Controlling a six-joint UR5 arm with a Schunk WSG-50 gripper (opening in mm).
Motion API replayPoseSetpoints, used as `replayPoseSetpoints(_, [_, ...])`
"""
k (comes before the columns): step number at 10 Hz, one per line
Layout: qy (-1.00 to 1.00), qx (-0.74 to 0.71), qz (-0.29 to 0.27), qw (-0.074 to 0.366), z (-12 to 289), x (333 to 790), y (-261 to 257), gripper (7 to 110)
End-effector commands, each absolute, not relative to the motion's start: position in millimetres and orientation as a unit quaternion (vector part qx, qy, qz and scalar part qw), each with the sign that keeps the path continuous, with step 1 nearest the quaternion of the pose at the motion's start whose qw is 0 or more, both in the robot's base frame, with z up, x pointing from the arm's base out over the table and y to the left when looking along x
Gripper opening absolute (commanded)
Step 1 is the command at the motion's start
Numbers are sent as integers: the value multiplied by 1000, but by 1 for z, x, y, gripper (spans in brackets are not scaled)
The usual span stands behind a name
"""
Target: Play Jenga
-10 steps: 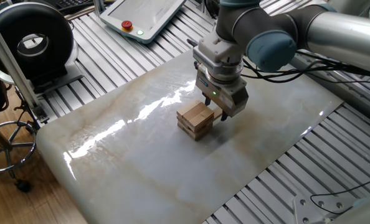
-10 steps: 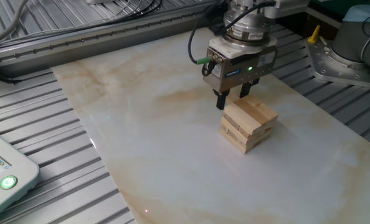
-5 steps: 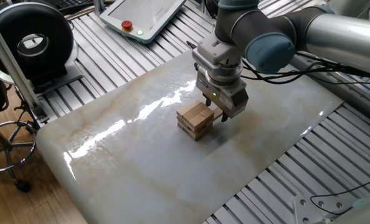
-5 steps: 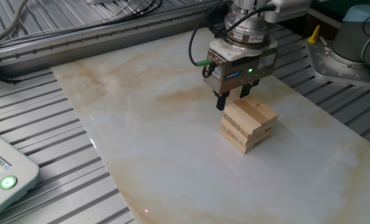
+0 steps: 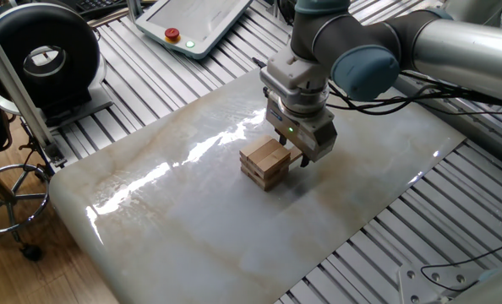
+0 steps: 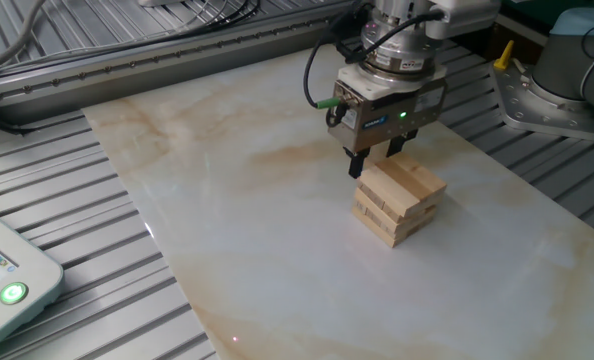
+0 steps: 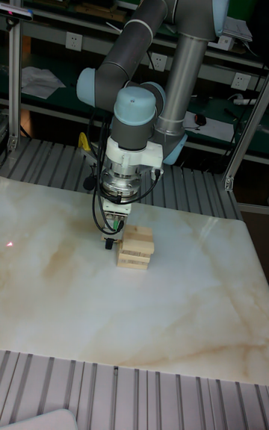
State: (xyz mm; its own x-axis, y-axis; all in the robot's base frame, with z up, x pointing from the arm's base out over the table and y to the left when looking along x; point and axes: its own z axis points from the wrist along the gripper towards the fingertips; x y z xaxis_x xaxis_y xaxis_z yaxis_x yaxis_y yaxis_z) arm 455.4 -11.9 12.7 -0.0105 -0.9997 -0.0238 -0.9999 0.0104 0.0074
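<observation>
Your gripper sits just behind the Jenga tower, fingers pointing down beside its top layer. So the stack lies straight ahead of the tips, toward the near edge of the marble slab in the other fixed view. The jaws look fairly wide open with nothing visibly pinched, though I can't tell for sure. The top blocks run roughly in line with the gripper's approach.

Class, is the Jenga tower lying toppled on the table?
No, the tower stands upright in crosswise layers on the table, beside the gripper.
</observation>
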Motion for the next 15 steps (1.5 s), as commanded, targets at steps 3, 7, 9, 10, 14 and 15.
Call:
replayPoseSetpoints(3, [702,-711,28,-12,12,444,-14,66])
replayPoseSetpoints(7, [707,-707,27,-5,12,447,-12,66])
replayPoseSetpoints(9, [709,-705,26,-7,12,447,-12,66])
replayPoseSetpoints(10, [710,-704,25,-8,12,447,-13,44])
replayPoseSetpoints(14, [708,-706,26,-3,11,449,-11,44])
replayPoseSetpoints(15, [708,-706,26,-1,11,450,-11,44])
